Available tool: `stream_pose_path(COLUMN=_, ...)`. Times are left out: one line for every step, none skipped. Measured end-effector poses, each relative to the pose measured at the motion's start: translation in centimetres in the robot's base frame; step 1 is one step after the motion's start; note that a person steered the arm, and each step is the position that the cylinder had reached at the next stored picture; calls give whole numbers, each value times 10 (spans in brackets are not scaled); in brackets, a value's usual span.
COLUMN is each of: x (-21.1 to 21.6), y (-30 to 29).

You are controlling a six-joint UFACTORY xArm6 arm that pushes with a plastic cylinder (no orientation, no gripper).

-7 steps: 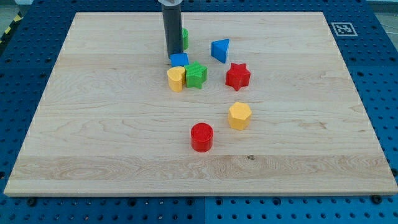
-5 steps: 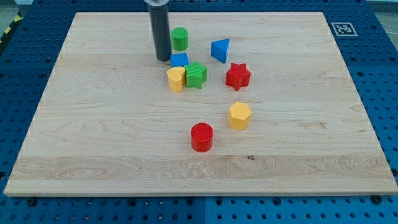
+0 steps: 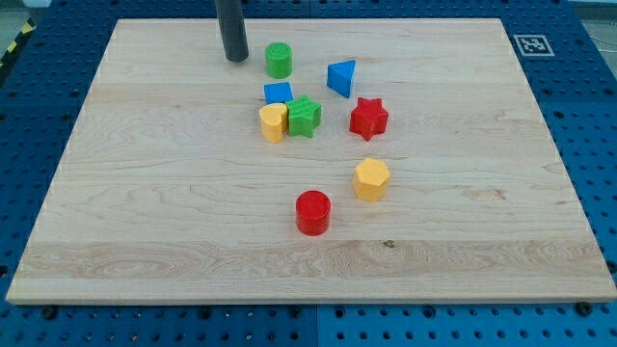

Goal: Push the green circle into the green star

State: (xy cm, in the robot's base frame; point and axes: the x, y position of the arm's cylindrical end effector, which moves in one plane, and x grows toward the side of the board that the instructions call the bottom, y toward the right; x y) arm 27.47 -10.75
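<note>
- The tip (image 3: 234, 59) stands near the view's top of the board (image 3: 145, 212).
- The green circle (image 3: 279, 60) lies just to the view's right of the tip, apart from it.
- The green star (image 3: 305, 116) lies below and to the right of the tip, between the yellow block (image 3: 274, 122) and the red star (image 3: 368, 118).
- The blue block (image 3: 278, 93) sits between the green circle and the green star.
</note>
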Motion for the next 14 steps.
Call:
stream_pose_path(x=7, y=2)
stream_pose_path(x=13, y=24)
stream_pose_path(x=6, y=41)
stream_pose_path(x=-4, y=51)
stream_pose_path(x=-7, y=52)
stream_pose_path(x=-11, y=53)
stream_pose_path(x=-23, y=56)
stream_pose_path(x=-25, y=66)
stream_pose_path(x=-28, y=79)
stream_pose_path(x=-28, y=92)
stream_pose_path(x=-27, y=94)
stream_pose_path(x=-15, y=94)
stream_pose_path(x=-12, y=88)
stream_pose_path(x=-15, y=77)
